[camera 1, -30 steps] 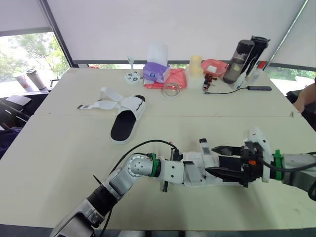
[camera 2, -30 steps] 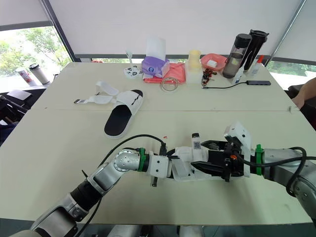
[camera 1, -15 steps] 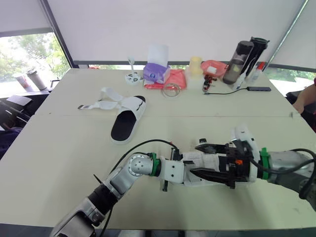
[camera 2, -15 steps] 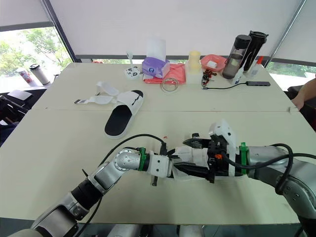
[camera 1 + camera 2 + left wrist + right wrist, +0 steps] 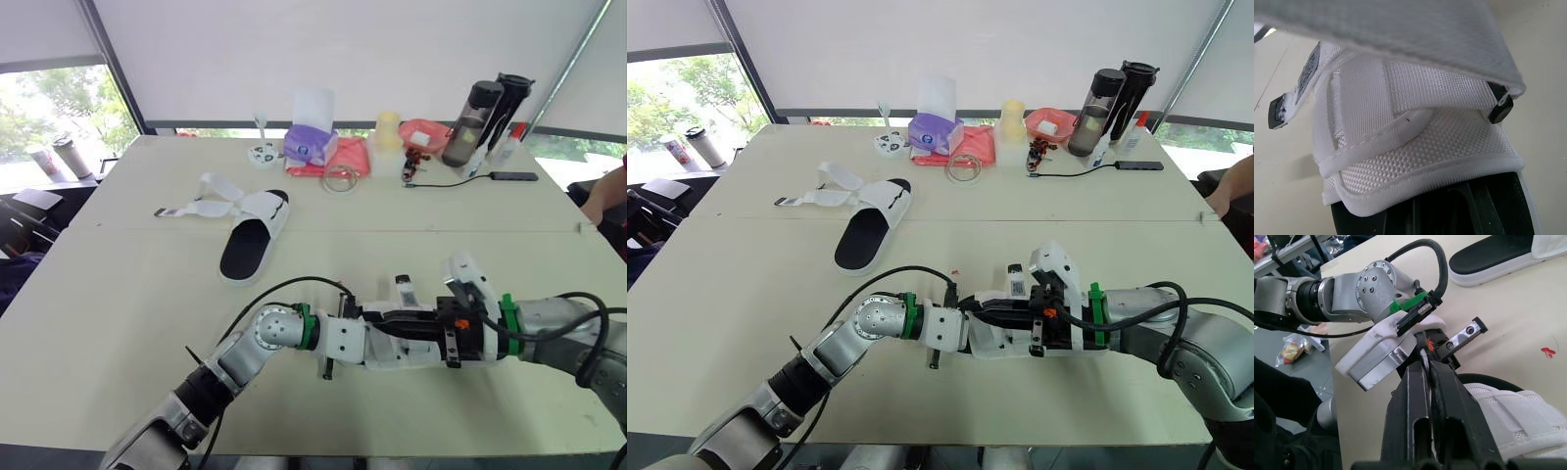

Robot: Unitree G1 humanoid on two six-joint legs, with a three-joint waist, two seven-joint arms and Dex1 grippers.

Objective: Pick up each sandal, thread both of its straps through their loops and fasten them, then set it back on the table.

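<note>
right wrist view: r gripper (image 5: 1432,398), now slid closer to l gripper (image 5: 404,339), pinches sandal (image 5: 1509,417) strap (image 5: 1426,358); l gripper's state unclear.

Far edge of the table (image 5: 118,294), left to right: purple tissue pack (image 5: 310,143), red cloth (image 5: 351,155), clear tape roll (image 5: 340,178), yellow cup (image 5: 389,128), pink bowl (image 5: 425,134), two dark bottles (image 5: 473,120). A black cable (image 5: 446,182) lies near the bottles.

Near sandal (image 5: 1415,142): white woven-mesh straps, black footbed. Far sandal (image 5: 251,231): white straps and sole, black footbed. Table (image 5: 118,294): plain cream. Tissue pack (image 5: 310,144): purple. Bowl (image 5: 427,131): pink. Bottle (image 5: 471,119): smoky black.
</note>
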